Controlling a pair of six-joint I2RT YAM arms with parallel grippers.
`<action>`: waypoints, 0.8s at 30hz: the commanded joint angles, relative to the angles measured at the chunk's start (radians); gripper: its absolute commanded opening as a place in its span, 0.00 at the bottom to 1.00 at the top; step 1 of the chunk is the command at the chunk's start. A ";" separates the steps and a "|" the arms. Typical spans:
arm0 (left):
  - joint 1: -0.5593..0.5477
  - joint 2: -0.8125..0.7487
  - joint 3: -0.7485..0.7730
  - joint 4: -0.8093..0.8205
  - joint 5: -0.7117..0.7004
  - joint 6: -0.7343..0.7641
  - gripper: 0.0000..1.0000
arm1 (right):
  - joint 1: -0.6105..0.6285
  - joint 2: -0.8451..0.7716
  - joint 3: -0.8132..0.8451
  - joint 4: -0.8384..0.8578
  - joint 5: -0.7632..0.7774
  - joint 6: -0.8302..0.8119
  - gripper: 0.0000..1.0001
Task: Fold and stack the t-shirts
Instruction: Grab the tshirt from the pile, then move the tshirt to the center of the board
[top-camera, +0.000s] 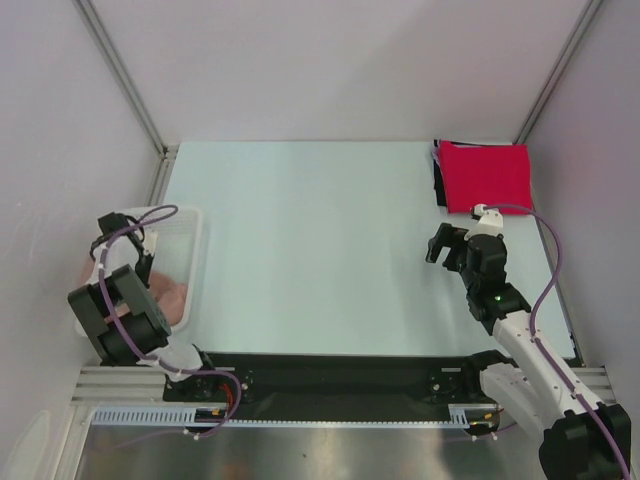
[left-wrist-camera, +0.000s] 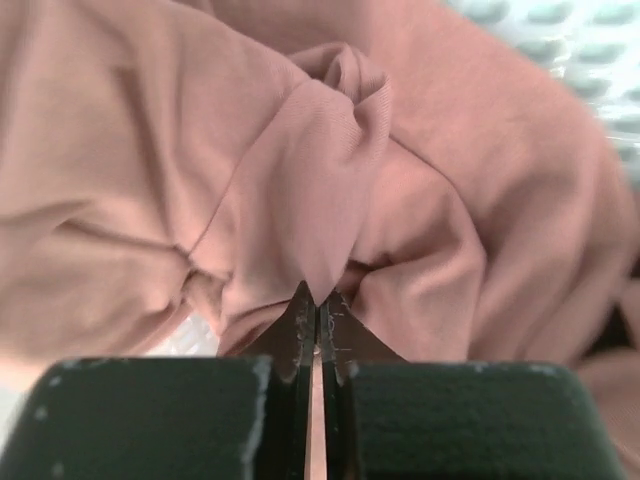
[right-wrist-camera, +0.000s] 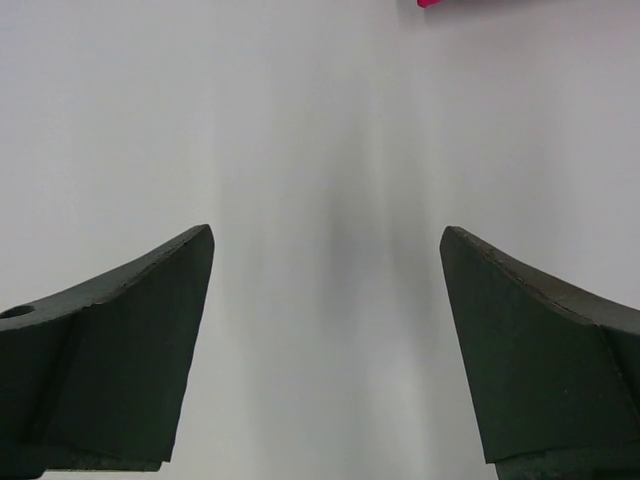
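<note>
A crumpled dusty-pink t-shirt (left-wrist-camera: 300, 160) fills the left wrist view and shows as a pink patch (top-camera: 172, 294) inside the white basket. My left gripper (left-wrist-camera: 318, 300) reaches down into the basket and is shut on a fold of this pink cloth, a thin strip of which shows between the jaws. A folded bright red t-shirt (top-camera: 487, 175) lies at the far right corner on top of a black one (top-camera: 438, 186). My right gripper (top-camera: 445, 243) hovers in front of that stack, open with nothing between its fingers (right-wrist-camera: 150, 330). The red shirt's corner (right-wrist-camera: 430, 3) peeks in at the top of the right wrist view.
The white plastic basket (top-camera: 193, 235) stands at the table's left edge, with my left arm over it. The pale table (top-camera: 310, 240) is walled by white panels on the left, back and right. A black rail with the arm bases runs along the near edge.
</note>
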 joint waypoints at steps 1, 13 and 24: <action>-0.005 -0.154 0.073 -0.008 0.098 -0.007 0.00 | 0.005 -0.012 0.047 0.026 0.016 -0.016 1.00; -0.596 -0.436 0.657 -0.169 0.592 -0.164 0.00 | 0.010 -0.017 0.090 0.021 -0.042 0.003 1.00; -1.056 -0.223 0.852 -0.114 0.680 -0.234 0.00 | 0.011 -0.017 0.222 -0.052 -0.189 0.033 1.00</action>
